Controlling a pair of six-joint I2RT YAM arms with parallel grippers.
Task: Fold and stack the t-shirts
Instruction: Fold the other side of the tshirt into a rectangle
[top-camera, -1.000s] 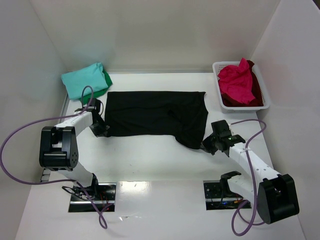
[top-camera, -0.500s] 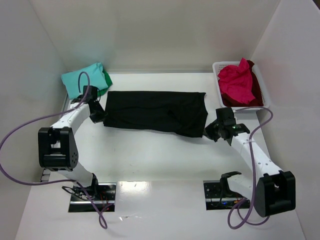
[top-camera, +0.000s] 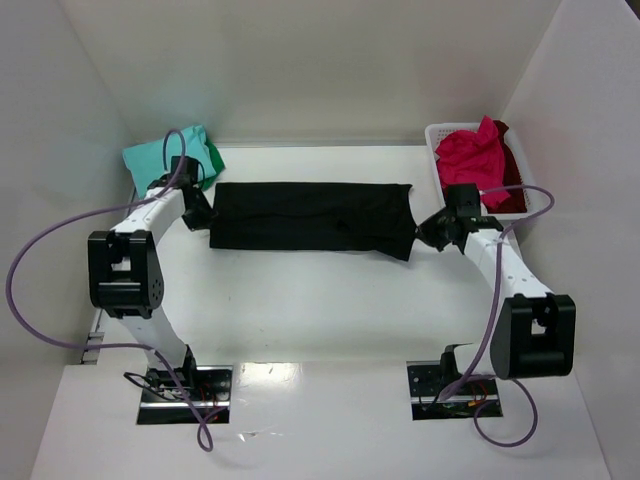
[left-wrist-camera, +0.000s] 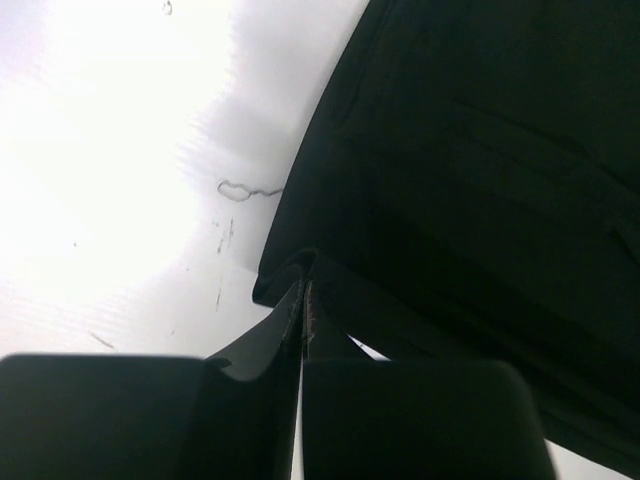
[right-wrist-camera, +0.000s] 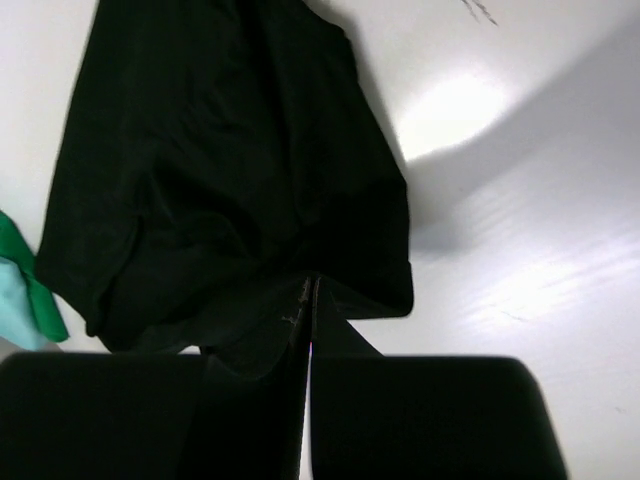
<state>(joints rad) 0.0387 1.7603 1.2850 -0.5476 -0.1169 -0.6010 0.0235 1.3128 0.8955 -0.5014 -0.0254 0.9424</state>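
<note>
A black t-shirt (top-camera: 310, 218) lies as a long narrow strip across the middle of the table. My left gripper (top-camera: 207, 214) is shut on its left end, and the left wrist view shows the closed tips (left-wrist-camera: 303, 287) pinching black cloth (left-wrist-camera: 470, 150). At the shirt's right end my right gripper (top-camera: 421, 235) is shut as well, its tips (right-wrist-camera: 312, 282) buried in a fold of black cloth (right-wrist-camera: 220, 150). A teal t-shirt (top-camera: 158, 158) rests on a green one (top-camera: 213, 157) at the back left. Pink-red (top-camera: 468, 160) and dark red (top-camera: 512, 185) t-shirts lie in the basket.
The white lattice basket (top-camera: 531, 186) stands at the back right, close behind the right arm. White walls enclose the table (top-camera: 320, 300) on three sides. Purple cables loop from both arms. The right wrist view catches a green and teal edge (right-wrist-camera: 18, 290) at far left.
Both grippers have moved toward the back of the table, carrying the black shirt's near edge over itself. The shirt is now a narrower strip.
</note>
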